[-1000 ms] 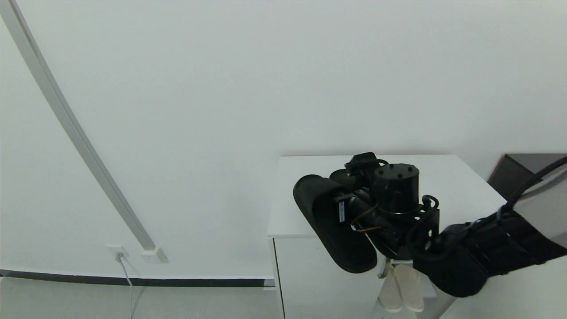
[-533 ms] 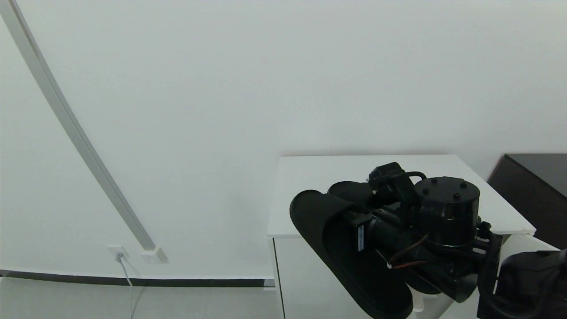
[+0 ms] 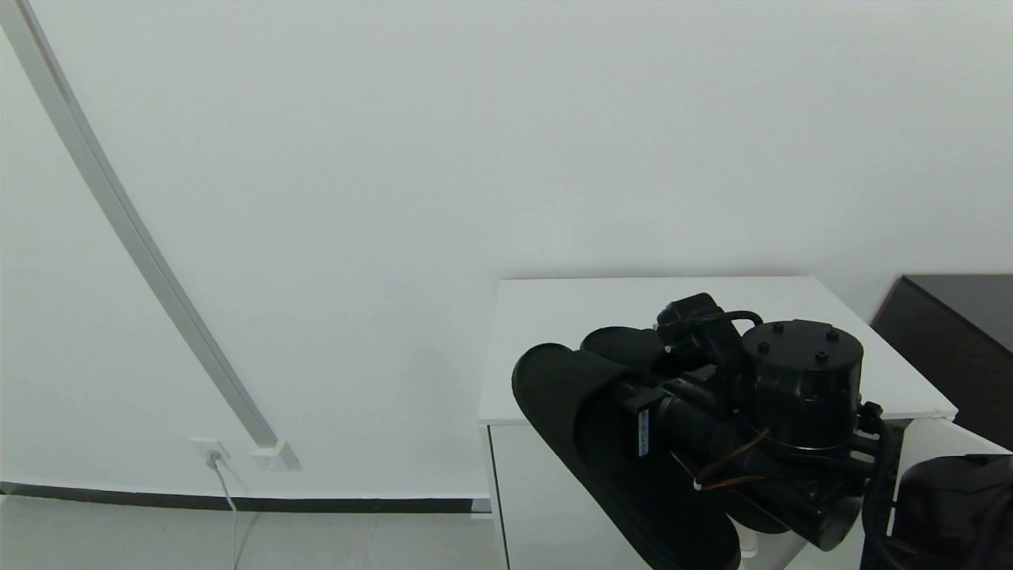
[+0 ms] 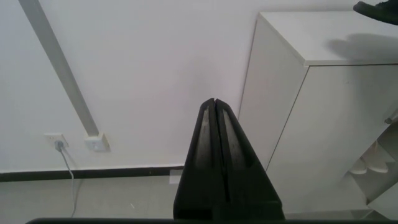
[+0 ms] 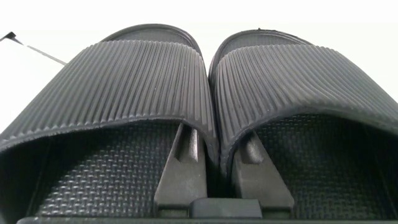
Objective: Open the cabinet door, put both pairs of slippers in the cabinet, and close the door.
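Observation:
A pair of black slippers [image 3: 589, 419] hangs in front of the white cabinet [image 3: 554, 317], over its front top edge. My right gripper [image 5: 217, 165] is shut on them, one finger inside each slipper [image 5: 143, 81], pinching the two inner walls together. The cabinet's front [image 4: 323, 124] stands to one side of my left gripper [image 4: 215, 107], which is shut and empty and points at the wall beside the cabinet. An open compartment with shelves [image 4: 380, 163] shows at the cabinet's far side.
A grey conduit [image 3: 134, 229] runs slantwise down the white wall to a socket [image 3: 210, 453] with a cable near the floor. A dark piece of furniture [image 3: 961, 317] stands right of the cabinet. The floor left of the cabinet is bare.
My right arm has swung right and lower with the black slippers, nearer the head camera, then eased slightly left. The white slippers seen low in the cabinet are now covered.

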You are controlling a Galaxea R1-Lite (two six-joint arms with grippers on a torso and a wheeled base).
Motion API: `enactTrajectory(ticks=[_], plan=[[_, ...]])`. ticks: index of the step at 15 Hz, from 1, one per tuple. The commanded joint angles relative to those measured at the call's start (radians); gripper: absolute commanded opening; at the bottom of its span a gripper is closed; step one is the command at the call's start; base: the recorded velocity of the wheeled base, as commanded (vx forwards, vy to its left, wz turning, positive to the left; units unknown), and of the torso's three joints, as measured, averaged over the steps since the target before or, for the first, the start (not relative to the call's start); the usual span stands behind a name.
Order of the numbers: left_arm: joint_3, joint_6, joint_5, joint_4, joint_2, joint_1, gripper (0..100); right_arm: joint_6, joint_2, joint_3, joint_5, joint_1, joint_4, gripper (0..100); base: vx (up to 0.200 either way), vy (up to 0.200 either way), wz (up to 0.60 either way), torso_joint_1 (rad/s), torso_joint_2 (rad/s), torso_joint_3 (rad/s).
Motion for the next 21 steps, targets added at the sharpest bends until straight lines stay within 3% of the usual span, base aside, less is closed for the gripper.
enactTrajectory(ticks=[1, 9, 21], plan=[[0.0, -0.001, 0.0, 0.0, 0.001, 0.0, 0, 0.0, 0.002, 0.0, 0.0, 0.002, 0.0, 0, -0.2, 0.0, 0.0, 0.007, 0.0, 0.002], [0.0, -0.001, 0.0, 0.0, 0.001, 0.0, 0, 0.0, -0.006, 0.011, -0.005, 0.003, 0.0, 0, -0.2, 0.0, 0.0, 0.002, 0.0, 0.002], [0.0, -0.001, -0.001, 0.0, 0.001, 0.0, 0, -0.002, -0.002, 0.012, -0.005, 0.006, -0.002, 0, 0.0, 0.0, 0.0, 0.0, 0.0, 0.0]])
